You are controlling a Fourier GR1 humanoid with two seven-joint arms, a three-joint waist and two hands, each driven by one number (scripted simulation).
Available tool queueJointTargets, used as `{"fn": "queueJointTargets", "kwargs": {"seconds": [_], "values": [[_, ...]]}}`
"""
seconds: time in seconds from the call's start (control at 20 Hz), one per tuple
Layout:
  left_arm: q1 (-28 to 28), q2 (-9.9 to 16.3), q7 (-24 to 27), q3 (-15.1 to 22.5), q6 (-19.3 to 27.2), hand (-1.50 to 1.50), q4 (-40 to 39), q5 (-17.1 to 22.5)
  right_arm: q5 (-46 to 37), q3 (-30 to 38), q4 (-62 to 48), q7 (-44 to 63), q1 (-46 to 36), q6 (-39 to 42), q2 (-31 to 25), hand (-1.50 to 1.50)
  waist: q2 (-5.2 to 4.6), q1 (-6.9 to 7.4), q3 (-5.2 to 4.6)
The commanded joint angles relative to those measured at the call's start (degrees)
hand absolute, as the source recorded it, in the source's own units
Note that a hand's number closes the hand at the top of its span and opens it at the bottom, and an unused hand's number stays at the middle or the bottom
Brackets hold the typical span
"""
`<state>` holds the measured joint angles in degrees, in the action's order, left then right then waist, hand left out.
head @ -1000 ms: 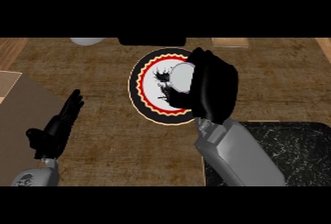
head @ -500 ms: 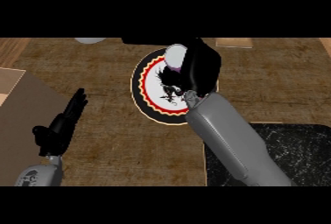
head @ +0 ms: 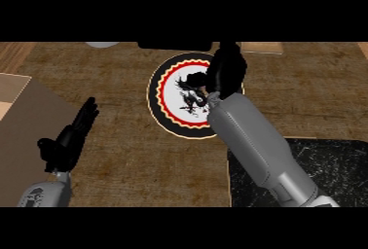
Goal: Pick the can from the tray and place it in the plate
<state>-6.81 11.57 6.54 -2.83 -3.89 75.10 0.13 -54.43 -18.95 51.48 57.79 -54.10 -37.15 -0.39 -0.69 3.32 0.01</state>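
Hovering over the plate, can hard to make out

We see the right hand above the upper right part of the plate, its black fingers long and close together. We cannot tell whether they grip anything. Just left of them lies the plate's white middle. We cannot see the can, which seems hidden by the hand.

The plate is round, with a black rim, a red and yellow scalloped band, and a dark figure at its centre. It rests on a coarse brown wood-grained counter. A dark, marbled tray sits at the lower right, partly under the smooth grey forearm.

The left hand rests released at the left, fingers straight.

Compared with half a second ago, the right hand looks slimmer and the can's pale top is no longer in sight. The left hand is unchanged.
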Motion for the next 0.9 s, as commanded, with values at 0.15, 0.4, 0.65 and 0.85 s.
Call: {"fn": "queueJointTargets", "kwargs": {"seconds": [0.15,0.4,0.65,0.85], "values": [[2.0,-0.6,1.0,0.4,0.7,0.0,0.9,-0.9,1.3,2.4,2.0,3.9,-0.3,-18.9,0.4,-1.5,0.45,-1.12,0.03],[3.0,0.6,1.7,-1.9,0.6,0.0,0.2,0.2,6.1,4.4,12.8,-3.7,9.2,-25.2,0.4,-1.5,0.86,-3.21,0.07],[5.3,2.2,0.6,-2.7,-1.0,0.0,1.6,1.0,9.9,-1.4,29.8,-12.2,28.8,-26.5,-1.5,-1.5,1.18,-4.52,0.07],[5.7,-0.1,-2.1,-1.0,0.9,0.0,6.1,0.3,19.3,-3.4,43.1,-18.6,38.5,-22.4,-11.0,-1.5,0.96,-3.86,0.08]]}}
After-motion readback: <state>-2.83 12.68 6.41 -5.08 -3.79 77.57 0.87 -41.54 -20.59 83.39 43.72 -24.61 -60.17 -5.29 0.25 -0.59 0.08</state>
